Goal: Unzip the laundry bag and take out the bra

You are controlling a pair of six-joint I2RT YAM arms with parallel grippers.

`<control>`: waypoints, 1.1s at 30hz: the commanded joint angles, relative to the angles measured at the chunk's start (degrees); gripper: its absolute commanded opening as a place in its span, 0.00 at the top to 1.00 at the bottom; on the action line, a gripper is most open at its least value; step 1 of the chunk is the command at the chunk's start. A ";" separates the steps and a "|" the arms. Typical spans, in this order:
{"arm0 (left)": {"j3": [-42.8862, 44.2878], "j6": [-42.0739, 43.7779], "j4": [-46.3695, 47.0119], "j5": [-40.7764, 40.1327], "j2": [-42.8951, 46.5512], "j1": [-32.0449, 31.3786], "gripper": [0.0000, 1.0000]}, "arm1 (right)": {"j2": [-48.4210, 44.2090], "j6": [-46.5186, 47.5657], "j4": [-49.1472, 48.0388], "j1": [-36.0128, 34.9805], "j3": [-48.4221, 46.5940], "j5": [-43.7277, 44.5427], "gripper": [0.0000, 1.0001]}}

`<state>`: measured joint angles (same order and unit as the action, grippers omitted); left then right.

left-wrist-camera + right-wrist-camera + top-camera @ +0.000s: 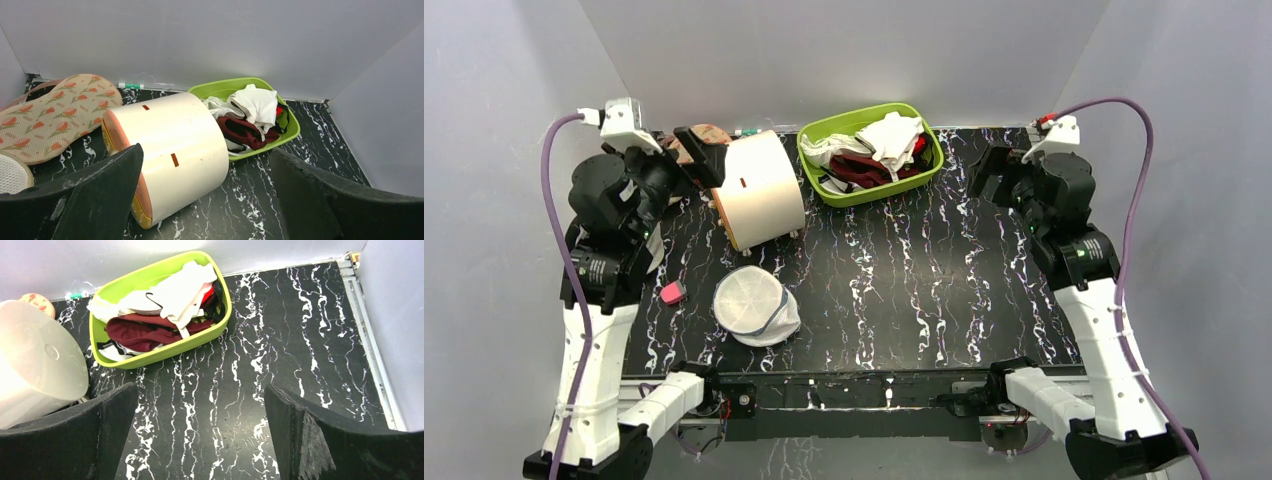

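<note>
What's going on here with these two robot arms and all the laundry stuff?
Nothing is being handled yet. The left hand and right hand are both open and empty above the table. The left hand faces a white cylinder bag lying on its side. The peach laundry bag lies flat behind it, untouched. A green tub of clothes sits at the back. No bra is in view.

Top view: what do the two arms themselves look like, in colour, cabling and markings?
The left arm and right arm both have white shells on the long links and black joint housings. A purple cable loops from a white box at the left wrist. The right wrist has a matching cable and box. The jaws are broad and matte black.
</note>
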<state>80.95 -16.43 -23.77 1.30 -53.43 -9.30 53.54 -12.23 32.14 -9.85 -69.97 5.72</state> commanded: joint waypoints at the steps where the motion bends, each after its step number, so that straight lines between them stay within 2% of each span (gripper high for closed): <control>1: 6.03 0.84 -5.10 -3.47 -3.38 -0.75 0.02 | 2.87 -4.82 0.89 -0.66 -5.77 1.73 0.02; 5: 8.22 1.25 -7.48 -4.29 -5.49 -0.98 0.02 | 5.97 -6.04 2.89 -1.20 -8.26 1.74 0.02; 10: 10.35 1.60 -10.35 -4.58 -8.31 -1.11 0.02 | 6.45 -5.89 0.63 -2.72 -7.29 -4.78 0.02; 13: 12.11 1.91 -11.97 -4.00 -10.57 -1.12 0.02 | 6.78 -6.85 0.45 -3.66 -6.58 -5.75 0.02; 18: 15.32 3.26 -14.42 -2.77 -14.40 -1.18 0.02 | 6.28 -14.32 -1.38 -4.87 -3.90 -3.33 0.02; 25: 21.69 3.68 -17.76 -1.75 -20.25 -1.25 0.02 | 8.05 -20.16 -0.96 -6.50 -3.35 -6.41 0.02; 30: 27.61 3.51 -20.57 -4.36 -24.65 -1.18 0.02 | 9.36 -13.99 -1.08 -6.67 -3.76 -18.15 0.02; 33: 31.05 3.74 -21.38 -6.80 -28.21 -0.90 0.02 | 8.50 -10.61 -1.06 -6.68 -3.44 -21.41 0.02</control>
<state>107.04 -13.47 -42.61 -2.61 -79.26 -10.26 63.42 -27.27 34.46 -16.14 -73.21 -8.32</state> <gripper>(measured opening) 0.983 0.980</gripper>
